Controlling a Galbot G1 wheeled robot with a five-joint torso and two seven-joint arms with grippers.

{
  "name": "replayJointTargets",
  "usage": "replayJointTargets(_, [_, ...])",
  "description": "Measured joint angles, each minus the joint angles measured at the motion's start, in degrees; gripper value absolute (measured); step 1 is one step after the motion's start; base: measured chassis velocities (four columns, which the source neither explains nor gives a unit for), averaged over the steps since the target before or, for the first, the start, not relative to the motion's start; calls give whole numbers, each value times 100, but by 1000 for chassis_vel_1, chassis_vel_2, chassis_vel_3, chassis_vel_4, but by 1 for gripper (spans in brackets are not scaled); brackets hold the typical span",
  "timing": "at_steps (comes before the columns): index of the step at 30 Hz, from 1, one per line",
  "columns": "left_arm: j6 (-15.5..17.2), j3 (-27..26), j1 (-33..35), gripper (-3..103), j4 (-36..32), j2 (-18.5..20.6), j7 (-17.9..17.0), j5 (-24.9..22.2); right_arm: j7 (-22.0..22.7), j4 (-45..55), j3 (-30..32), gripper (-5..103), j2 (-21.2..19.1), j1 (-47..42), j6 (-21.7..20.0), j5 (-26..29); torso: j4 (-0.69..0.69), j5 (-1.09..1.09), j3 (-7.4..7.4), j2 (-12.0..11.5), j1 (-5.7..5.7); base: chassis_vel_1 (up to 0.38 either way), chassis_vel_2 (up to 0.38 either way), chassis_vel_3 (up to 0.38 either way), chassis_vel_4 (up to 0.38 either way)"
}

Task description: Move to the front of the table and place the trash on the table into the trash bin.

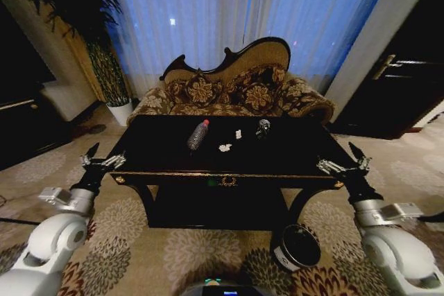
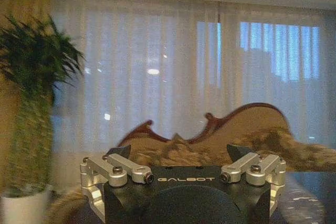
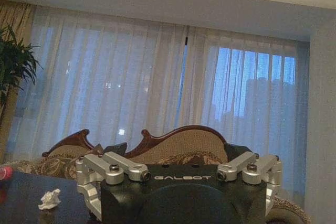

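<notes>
I saw the glossy black gold-trimmed desk [image 1: 291,154] half lost in gloom, small black cylindrical bin [image 1: 297,246] in front of it, left gripper [image 1: 101,160] and right gripper [image 1: 343,164] both spread apart, clear plastic bottle [image 1: 198,134] dim.

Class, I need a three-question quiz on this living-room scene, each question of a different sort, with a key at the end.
1. True or false: the clear plastic bottle lies on its side on the black table.
2. Multiple choice: the black trash bin is A) on the table, B) on the carpet near the table's front right leg, C) on the sofa.
3. Fill in: the left gripper and the right gripper both hover with fingers ____.

Key: 1 true; 2 B; 3 open. The shiny grey wad and two white paper bits also lie on the table, in front of the floral sofa.
</notes>
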Motion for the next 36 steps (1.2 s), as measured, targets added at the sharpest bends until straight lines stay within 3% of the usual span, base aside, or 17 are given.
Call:
replayJointTargets(8, [384, 179, -97, 100, -239, 350, -64, -773, 12, 10, -61, 100, -85, 69, -4, 17, 0, 1, 0, 0, 1, 0, 0, 0, 0])
replayJointTargets(18, [673, 351, -264, 100, -36, 610, -282, -1563, 14, -42, -223, 100, -180, 200, -16, 25, 1, 0, 0, -1, 2, 0, 0, 0, 0])
replayJointTargets(25, [728, 507, -438, 100, 143, 953, -290, -1660, 11, -39, -224, 100, -174, 183, -16, 23, -1, 0, 0, -1, 1, 0, 0, 0, 0])
replayJointTargets(30, [810, 743, -686, 99, 385, 1450, -289, -1630, 11, -4, -269, 100, -171, 201, -16, 11, 0, 0, 1, -1, 1, 0, 0, 0, 0])
replayJointTargets(36, [759, 1432, -1239, 99, 660, 1957, -130, -1621, 11, 24, -281, 100, -169, 198, -20, 13, 1, 0, 0, -1, 1, 0, 0, 0, 0])
